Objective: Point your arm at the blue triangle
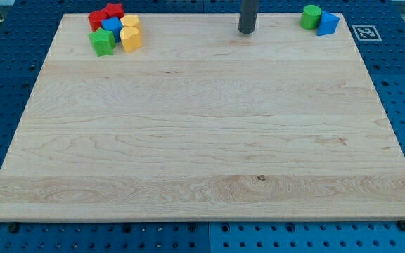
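Note:
The blue triangle (328,23) lies at the view's top right of the wooden board (202,140), touching a green round block (311,15) on its left. My tip (247,31) is at the view's top, right of centre, well to the left of the blue triangle and apart from it. The rod rises out of the view's top edge.
A cluster sits at the view's top left: a red star (114,10), a red block (98,19), a blue block (111,27), two yellow blocks (131,34), and a green star (103,42). A printed marker tag (365,31) lies off the board's top right corner.

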